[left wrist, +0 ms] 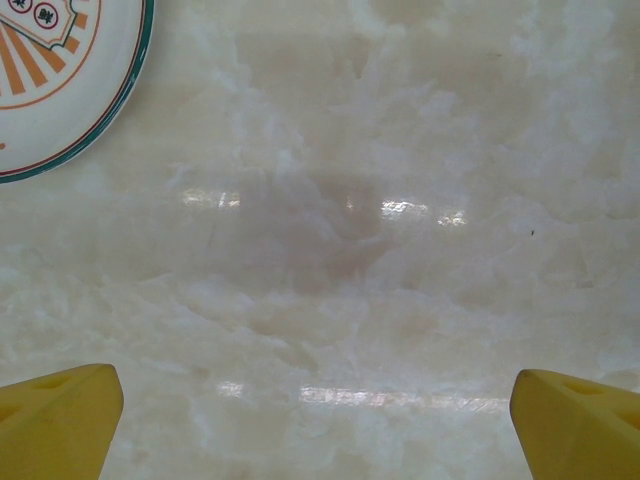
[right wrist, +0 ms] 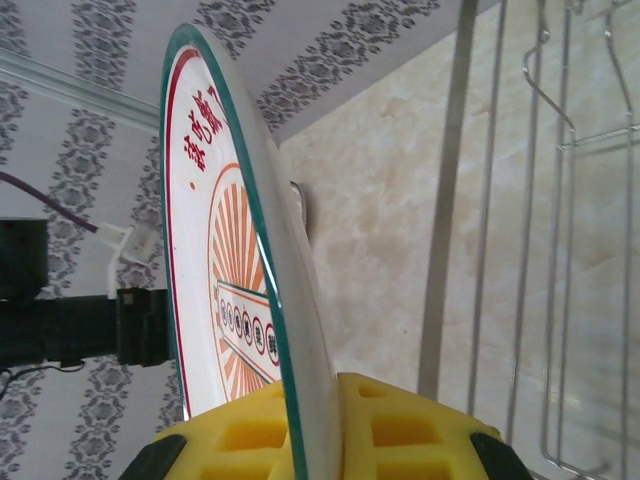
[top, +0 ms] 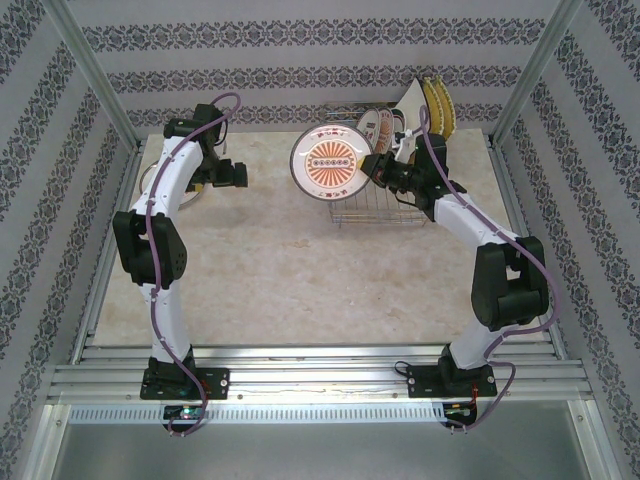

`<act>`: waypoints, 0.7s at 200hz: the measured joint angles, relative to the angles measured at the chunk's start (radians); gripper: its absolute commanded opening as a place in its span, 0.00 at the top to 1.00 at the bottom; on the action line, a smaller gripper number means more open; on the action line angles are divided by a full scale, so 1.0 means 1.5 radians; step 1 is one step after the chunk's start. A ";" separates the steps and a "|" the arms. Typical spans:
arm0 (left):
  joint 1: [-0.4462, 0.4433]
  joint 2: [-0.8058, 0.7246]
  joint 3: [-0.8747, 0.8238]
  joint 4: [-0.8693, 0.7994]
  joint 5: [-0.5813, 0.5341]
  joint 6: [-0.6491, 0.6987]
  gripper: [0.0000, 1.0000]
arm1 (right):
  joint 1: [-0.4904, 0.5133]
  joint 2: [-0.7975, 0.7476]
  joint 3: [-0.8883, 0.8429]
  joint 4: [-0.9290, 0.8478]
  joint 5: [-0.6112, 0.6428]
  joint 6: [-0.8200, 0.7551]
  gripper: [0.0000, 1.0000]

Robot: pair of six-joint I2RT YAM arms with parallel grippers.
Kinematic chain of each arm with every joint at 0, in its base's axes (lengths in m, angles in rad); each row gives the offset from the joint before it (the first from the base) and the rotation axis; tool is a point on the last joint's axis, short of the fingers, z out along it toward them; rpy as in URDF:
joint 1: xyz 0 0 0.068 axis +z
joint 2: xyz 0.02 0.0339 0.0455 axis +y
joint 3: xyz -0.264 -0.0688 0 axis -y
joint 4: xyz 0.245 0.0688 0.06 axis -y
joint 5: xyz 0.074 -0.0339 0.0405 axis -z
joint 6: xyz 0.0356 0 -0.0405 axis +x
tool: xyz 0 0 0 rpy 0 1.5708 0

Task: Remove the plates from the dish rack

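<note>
The right gripper (top: 380, 166) pinches the rim of the round plate (top: 329, 163), nearly flat at upper centre just left of the dish rack (top: 385, 212), so I'd carry it clear and keep it level, with the left gripper (top: 236, 176) spread wide at upper left.

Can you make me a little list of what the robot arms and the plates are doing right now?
right gripper: shut on the rim of the held plate, which is nearly flat by the rack's left end
left gripper: open, above the table
dish rack: back right, racked plates standing in it
table plate: green-rimmed, lying flat near the left gripper
</note>
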 measured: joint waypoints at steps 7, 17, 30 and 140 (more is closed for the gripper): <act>0.000 -0.002 -0.003 0.007 0.003 0.002 0.00 | 0.000 0.000 -0.002 0.008 -0.004 0.006 1.00; 0.000 -0.009 -0.014 0.020 0.010 0.003 0.00 | 0.000 0.000 -0.004 0.020 -0.006 0.011 1.00; 0.000 -0.024 -0.037 0.040 0.032 0.011 0.00 | 0.000 0.000 -0.006 0.027 -0.008 0.014 1.00; 0.036 -0.232 -0.434 0.699 0.589 -0.189 0.00 | 0.011 0.010 -0.007 0.038 -0.020 0.026 1.00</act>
